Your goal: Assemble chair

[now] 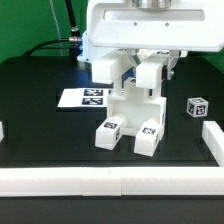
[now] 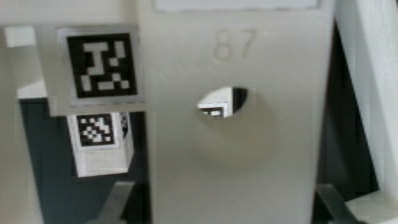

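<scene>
Chair (image 1: 130, 108) stands on table (image 1: 40, 130) just beside marker board (image 1: 85, 98), on the exterior view's right of it | end effector (image 2: 222, 205) clamped on its flat piece (image 2: 258, 150) | seems hard, light, smooth, maybe slippery; best held by flat sides | count: one chair, one loose cube (image 1: 198, 106), one marker board

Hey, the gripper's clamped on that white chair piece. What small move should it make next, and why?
Probably keep the gripper shut and line the held piece up with the seat. The chair's seat seems to stand on its edge, with two tagged legs pointing to the front, and a small tagged block lies apart at the exterior view's right, not yet joined. I cannot tell if the joints are seated.
</scene>
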Action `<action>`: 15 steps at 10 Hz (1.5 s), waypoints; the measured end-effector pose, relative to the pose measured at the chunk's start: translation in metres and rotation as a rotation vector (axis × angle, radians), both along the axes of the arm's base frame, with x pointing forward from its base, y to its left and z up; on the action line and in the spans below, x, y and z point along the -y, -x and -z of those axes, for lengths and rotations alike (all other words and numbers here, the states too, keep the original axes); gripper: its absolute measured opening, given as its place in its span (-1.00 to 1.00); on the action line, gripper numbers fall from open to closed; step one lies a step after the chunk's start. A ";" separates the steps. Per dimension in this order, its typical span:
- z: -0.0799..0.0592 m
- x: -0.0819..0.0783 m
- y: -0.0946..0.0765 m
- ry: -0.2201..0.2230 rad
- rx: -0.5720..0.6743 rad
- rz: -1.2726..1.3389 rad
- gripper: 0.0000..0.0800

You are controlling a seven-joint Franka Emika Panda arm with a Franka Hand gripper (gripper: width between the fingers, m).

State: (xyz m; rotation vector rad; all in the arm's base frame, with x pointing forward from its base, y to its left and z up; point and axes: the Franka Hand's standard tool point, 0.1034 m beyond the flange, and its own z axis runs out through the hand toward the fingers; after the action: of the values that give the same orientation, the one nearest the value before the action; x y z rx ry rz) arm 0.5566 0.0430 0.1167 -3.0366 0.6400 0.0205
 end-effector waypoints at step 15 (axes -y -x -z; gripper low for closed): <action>0.000 -0.003 0.000 0.003 0.031 -0.029 -0.28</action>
State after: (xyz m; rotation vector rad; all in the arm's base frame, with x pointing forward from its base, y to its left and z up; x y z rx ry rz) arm 0.5570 0.0460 0.1164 -3.0421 0.5944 -0.0269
